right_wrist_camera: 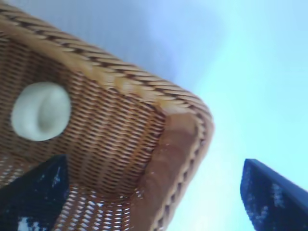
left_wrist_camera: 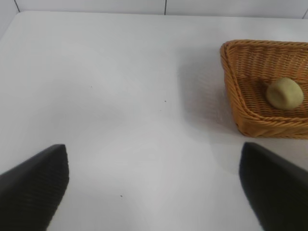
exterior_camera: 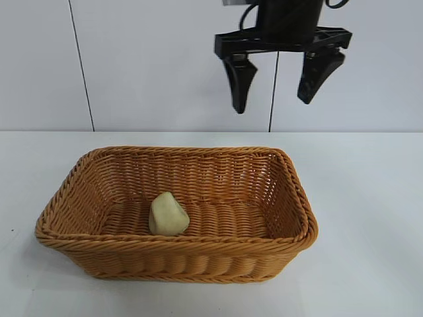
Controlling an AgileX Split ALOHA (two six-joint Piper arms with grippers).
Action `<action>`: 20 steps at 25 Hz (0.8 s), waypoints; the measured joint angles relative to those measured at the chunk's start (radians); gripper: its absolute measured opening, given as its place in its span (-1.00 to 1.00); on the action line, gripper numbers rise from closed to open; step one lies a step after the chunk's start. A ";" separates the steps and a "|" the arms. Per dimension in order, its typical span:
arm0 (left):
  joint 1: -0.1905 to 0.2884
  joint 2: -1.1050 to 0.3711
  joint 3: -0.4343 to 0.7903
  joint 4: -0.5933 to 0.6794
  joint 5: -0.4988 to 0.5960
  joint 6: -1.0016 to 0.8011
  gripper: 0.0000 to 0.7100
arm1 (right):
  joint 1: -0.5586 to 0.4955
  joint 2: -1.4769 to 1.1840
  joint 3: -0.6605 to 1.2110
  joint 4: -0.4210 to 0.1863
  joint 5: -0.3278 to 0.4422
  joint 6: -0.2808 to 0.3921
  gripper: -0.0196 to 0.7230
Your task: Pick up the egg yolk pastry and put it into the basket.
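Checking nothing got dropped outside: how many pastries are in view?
1: the pastry lies inside the basket, toward its front-left. None shows on the table.

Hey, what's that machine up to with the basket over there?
It is a two-armed robot putting an egg yolk pastry into a wicker basket, and that part looks done: the pastry lies on the basket's floor, nothing touching it. The right pincer hangs open and empty in the air above the basket's far right side. The left pincer is open too, idle over bare white table beside the basket.
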 joint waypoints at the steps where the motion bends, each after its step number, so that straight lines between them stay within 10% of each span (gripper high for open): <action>1: 0.000 0.000 0.000 0.000 0.000 0.000 0.95 | -0.035 0.000 0.000 -0.014 0.000 0.000 0.92; 12: 0.000 0.000 0.000 0.000 0.000 0.000 0.95 | -0.345 0.000 0.000 -0.037 0.000 -0.005 0.92; 20: 0.000 0.000 0.000 0.000 0.000 0.000 0.95 | -0.372 -0.030 0.070 0.005 -0.002 -0.035 0.92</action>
